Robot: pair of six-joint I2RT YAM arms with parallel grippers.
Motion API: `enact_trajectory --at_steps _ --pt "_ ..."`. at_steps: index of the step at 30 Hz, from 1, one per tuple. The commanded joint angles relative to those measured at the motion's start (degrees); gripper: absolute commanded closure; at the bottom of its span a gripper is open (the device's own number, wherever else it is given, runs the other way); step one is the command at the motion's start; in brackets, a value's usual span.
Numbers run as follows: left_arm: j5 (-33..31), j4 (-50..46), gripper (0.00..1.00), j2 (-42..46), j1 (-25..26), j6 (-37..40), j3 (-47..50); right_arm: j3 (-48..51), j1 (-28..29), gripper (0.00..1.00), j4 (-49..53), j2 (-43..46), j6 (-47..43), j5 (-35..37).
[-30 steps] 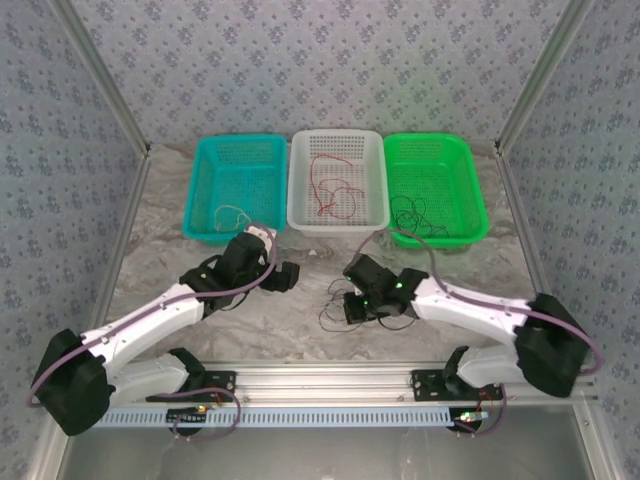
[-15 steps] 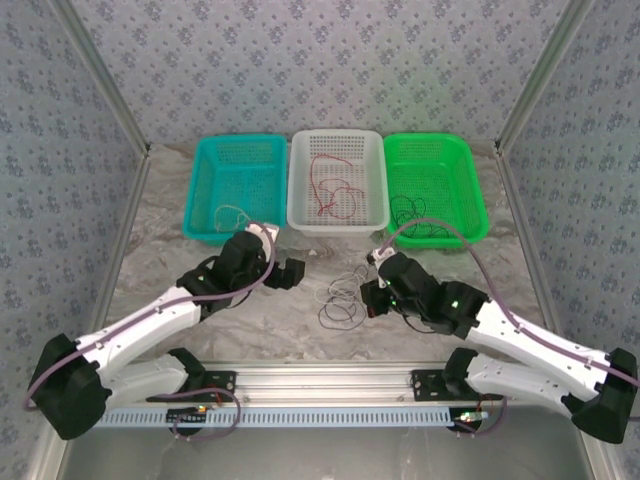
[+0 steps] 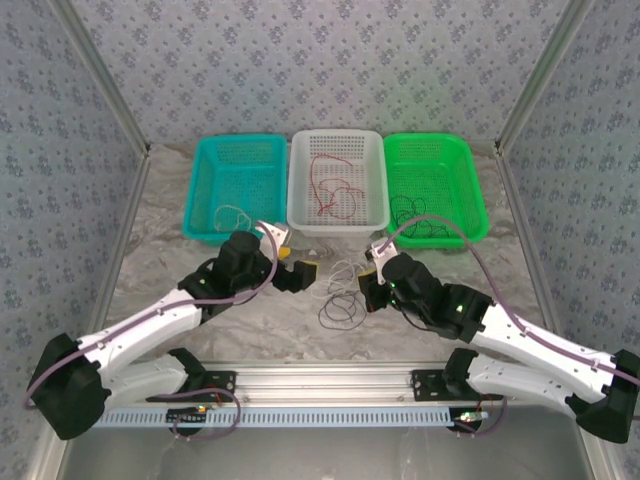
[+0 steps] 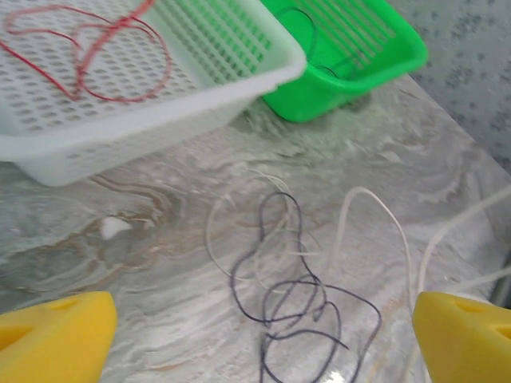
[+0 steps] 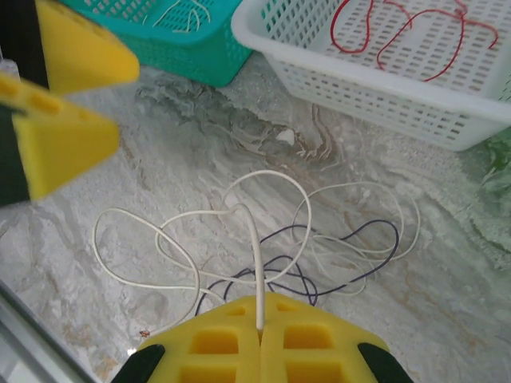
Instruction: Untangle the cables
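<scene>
On counter [image 3: 160, 250], white cable [image 5: 255, 263] and dark cable [image 4: 291, 289] tangled between pincers, long axis 12–6; white end runs toward 3 into right pincer [image 5: 259, 323], clamped; left pincer [image 4: 259, 335] wide, since earlier moved toward 3, nearer tangle.

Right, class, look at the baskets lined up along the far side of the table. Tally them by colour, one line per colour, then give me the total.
teal basket: 1
white basket: 1
green basket: 1
Total: 3 baskets
</scene>
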State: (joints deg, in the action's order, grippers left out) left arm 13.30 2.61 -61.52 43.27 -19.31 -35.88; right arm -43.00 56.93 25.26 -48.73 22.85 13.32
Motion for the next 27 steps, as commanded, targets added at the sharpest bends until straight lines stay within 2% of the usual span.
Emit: enact_trajectory --at_steps 1,5,9,10,12,14,17,22,27 --pt "8.4 3.7 0.07 -1.0 0.4 2.1 -1.0 -1.2 0.5 1.0 -2.5 1.1 -1.2 2.8" --pt "12.9 4.3 0.1 -2.5 1.4 3.2 -1.4 -1.2 0.5 1.0 -3.2 1.0 -1.1 2.6" --pt "14.9 3.8 0.15 -4.0 2.7 5.2 -2.5 -1.4 0.5 1.0 -3.1 1.0 -1.1 2.2" --pt "15.6 3.6 0.19 -4.5 2.8 5.6 -2.8 -1.5 0.4 1.0 -2.9 1.1 -1.0 2.1" --pt "16.6 3.3 0.35 -5.3 2.9 6.1 -3.3 -1.6 0.4 1.0 -2.5 1.3 -0.9 2.3" --pt "16.3 3.1 0.55 -5.7 2.9 6.1 -3.6 -1.6 0.4 1.0 -2.2 1.8 -0.6 3.0" --pt "14.5 3.7 0.76 -4.7 2.9 5.6 -3.0 -1.2 0.3 1.0 -1.1 2.5 0.7 5.0" --pt "7.4 5.4 0.92 0.2 2.9 4.6 -0.7 0.1 -0.1 0.99 1.4 2.6 5.7 8.5" --pt "3.1 9.8 0.98 6.3 2.9 2.1 3.1 2.9 -0.2 0.99 0.0 3.2 10.1 9.8"
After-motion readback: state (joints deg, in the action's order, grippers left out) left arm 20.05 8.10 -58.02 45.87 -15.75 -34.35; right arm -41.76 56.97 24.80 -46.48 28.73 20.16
